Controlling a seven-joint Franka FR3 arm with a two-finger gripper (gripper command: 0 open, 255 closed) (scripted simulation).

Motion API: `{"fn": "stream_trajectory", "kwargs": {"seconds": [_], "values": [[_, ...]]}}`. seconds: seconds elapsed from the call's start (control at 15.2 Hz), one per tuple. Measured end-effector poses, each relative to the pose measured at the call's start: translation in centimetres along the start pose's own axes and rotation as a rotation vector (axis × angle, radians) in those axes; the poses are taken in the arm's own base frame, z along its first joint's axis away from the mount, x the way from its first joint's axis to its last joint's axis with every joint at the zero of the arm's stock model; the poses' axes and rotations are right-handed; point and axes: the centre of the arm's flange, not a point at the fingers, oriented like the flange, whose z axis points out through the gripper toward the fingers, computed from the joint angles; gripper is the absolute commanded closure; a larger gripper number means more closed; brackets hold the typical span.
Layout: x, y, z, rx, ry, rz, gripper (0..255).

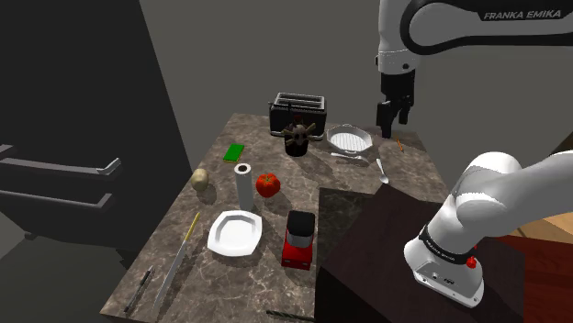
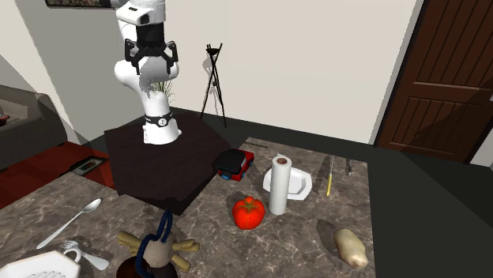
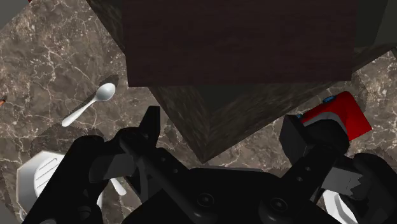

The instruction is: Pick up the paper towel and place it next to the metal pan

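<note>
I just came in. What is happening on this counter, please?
A white robot arm is working here, but it holds nothing. Its black gripper hangs open, high above the marble counter, near the pan. The paper towel it should move stands upright and untouched in the middle of the counter, beside a tomato and a white plate, apart from the pan. The pick-up is not yet done.

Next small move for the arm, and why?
Probably swing the tool toward the shoulder view's left and down toward the paper towel. It hangs high and open near the pan, far from the roll, which stands upright beside the tomato.
</note>
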Motion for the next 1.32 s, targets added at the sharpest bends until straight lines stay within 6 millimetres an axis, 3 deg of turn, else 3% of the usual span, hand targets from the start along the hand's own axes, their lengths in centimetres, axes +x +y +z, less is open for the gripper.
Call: {"fn": "stream_trajectory", "kwargs": {"seconds": [0.26, 0.79, 1.32], "values": [[2.1, -1.7, 0.5, 0.002, 0.004, -0.005, 0], [10.3, -6.7, 2.5, 0.009, 0.022, -0.025, 0], [18.5, -13.1, 3.9, 0.018, 0.042, -0.045, 0]]}}
